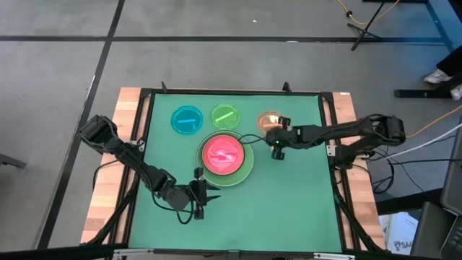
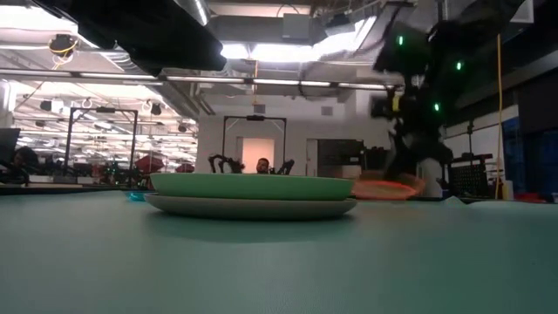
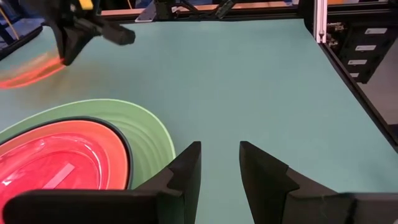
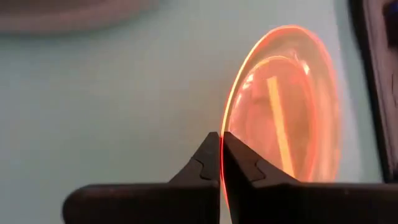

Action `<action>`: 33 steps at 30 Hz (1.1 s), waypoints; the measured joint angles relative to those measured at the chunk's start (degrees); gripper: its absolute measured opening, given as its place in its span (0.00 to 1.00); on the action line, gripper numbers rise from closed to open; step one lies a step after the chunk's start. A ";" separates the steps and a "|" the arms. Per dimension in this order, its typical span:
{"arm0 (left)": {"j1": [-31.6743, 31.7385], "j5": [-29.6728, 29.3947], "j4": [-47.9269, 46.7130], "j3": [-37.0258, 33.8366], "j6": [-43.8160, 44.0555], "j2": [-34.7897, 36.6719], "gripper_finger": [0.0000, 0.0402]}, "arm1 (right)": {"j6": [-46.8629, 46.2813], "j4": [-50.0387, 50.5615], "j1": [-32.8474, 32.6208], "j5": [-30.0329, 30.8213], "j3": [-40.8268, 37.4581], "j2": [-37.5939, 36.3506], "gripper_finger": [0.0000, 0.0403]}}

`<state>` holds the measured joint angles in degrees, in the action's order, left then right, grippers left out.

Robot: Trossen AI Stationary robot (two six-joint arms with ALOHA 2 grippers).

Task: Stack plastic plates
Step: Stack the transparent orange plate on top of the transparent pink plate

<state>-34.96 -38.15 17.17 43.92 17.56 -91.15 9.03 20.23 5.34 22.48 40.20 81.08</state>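
Right gripper [image 1: 276, 137] is clamped on the rim of the small orange plate [image 4: 286, 106], its fingers [image 4: 239, 165] pinched together over the plate's edge. The plate sits at the far right of the mat [image 1: 289, 209], just right of the stack; the low view shows it close above the surface (contact with the mat cannot be told).

The stack [image 1: 227, 159] stands at centre: pink plate [image 1: 224, 153] uppermost, with a dark rim and a light green plate [image 3: 146, 134] showing below it.

Blue plate [image 1: 187, 119] and small green plate [image 1: 225, 115] lie side by side, apart, beyond the stack.

Left gripper [image 1: 198, 195] waits near the stack's near-left side, jaws parted, holding nothing.
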 joint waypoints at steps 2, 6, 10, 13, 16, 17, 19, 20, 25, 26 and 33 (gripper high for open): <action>0.00 0.11 0.00 0.00 0.00 0.02 0.25 | 0.37 -0.09 -2.40 0.04 1.90 -0.06 0.00; 0.00 0.13 0.00 0.00 0.00 0.02 0.25 | 0.87 -1.55 -7.42 1.51 5.38 0.33 0.00; 0.00 0.13 0.00 0.00 0.02 0.02 0.25 | 3.85 -6.22 -11.84 1.40 6.90 0.42 0.00; 0.00 0.13 0.02 0.00 0.33 0.02 0.25 | 6.22 -11.11 -14.08 -0.31 6.95 0.42 0.00; 0.00 0.13 0.02 -0.02 0.35 0.02 0.25 | 6.35 -15.97 -15.22 -3.28 6.95 1.37 0.00; 0.01 0.13 0.03 -0.02 0.34 0.02 0.25 | 6.35 -17.21 -15.29 -4.37 6.94 1.86 0.00; 0.00 0.13 0.22 -0.02 0.33 0.02 0.25 | 6.38 -21.27 -15.55 -7.06 6.93 3.34 0.00; 0.02 0.13 0.30 -0.02 0.33 0.02 0.25 | 6.39 -23.17 -15.46 -8.21 6.93 4.21 0.00; 0.00 0.13 0.50 -0.04 0.32 0.02 0.25 | 6.63 -34.11 -15.45 -13.32 6.93 9.66 0.00; 0.00 0.13 0.48 -0.04 0.28 0.02 0.25 | 6.94 -35.99 -15.45 -13.86 6.93 10.75 0.00; 0.00 0.13 0.50 -0.04 0.11 0.02 0.25 | 7.74 -41.31 -15.45 -13.52 6.93 16.20 0.00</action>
<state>-34.96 -38.02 17.67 43.88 17.67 -91.13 16.78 -21.08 -10.11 8.96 47.13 97.28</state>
